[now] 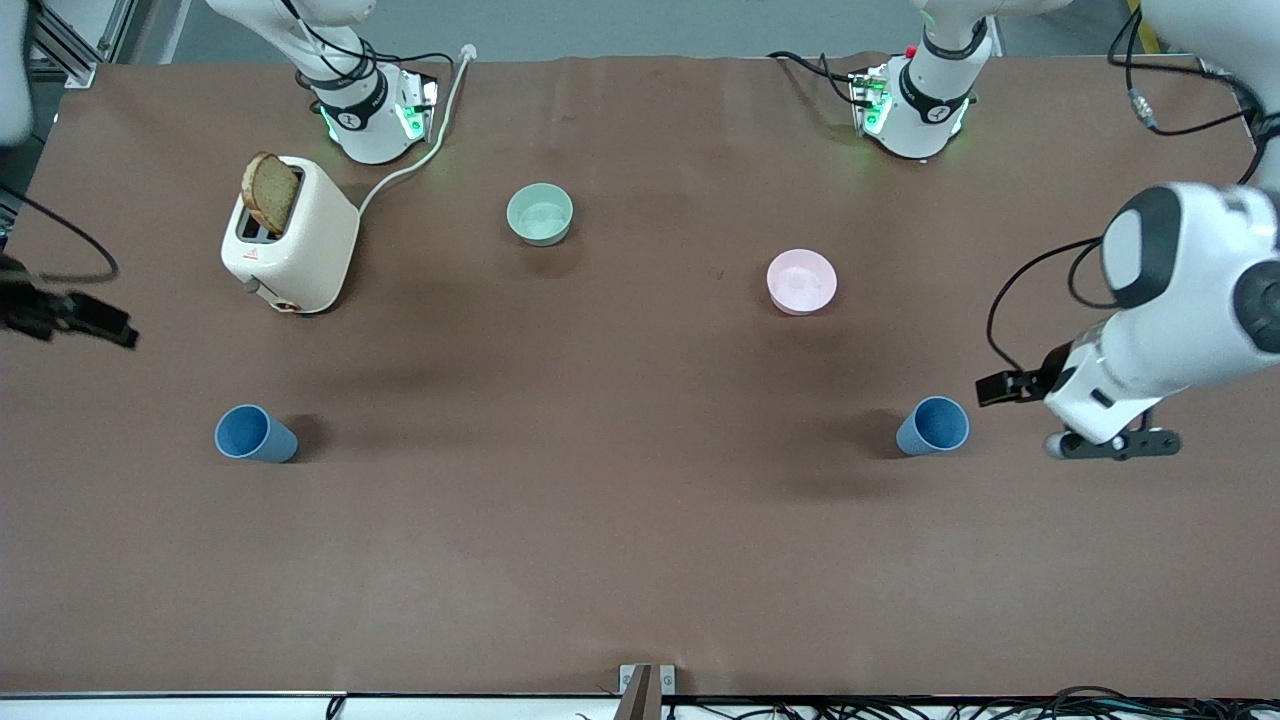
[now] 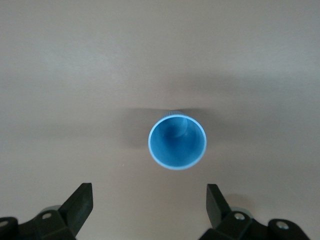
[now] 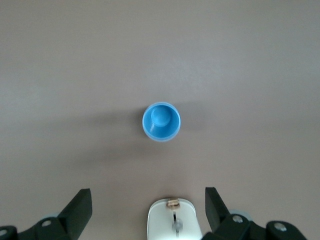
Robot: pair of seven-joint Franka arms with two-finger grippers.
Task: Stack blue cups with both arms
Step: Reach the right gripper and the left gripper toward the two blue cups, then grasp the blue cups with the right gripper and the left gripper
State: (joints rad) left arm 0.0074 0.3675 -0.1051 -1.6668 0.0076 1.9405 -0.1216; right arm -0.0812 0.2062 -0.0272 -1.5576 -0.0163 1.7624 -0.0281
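Both cups stand upright, well apart — one (image 1: 933, 425) at my left arm's end, one (image 1: 255, 433) near the toaster (image 1: 290, 240). My left gripper (image 2: 149, 200) and right gripper (image 3: 148, 202) hang spread wide, each above its cup — lined up for a straight descent.

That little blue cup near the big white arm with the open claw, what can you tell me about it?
The blue cup is a small, plain, matte tumbler with no handle, tapering to a narrower base. It looks like plastic. It stands upright and empty on the brown table, toward the left arm's end, nearer the front camera than the pink bowl. Nothing touches it; the left gripper hangs open above it.
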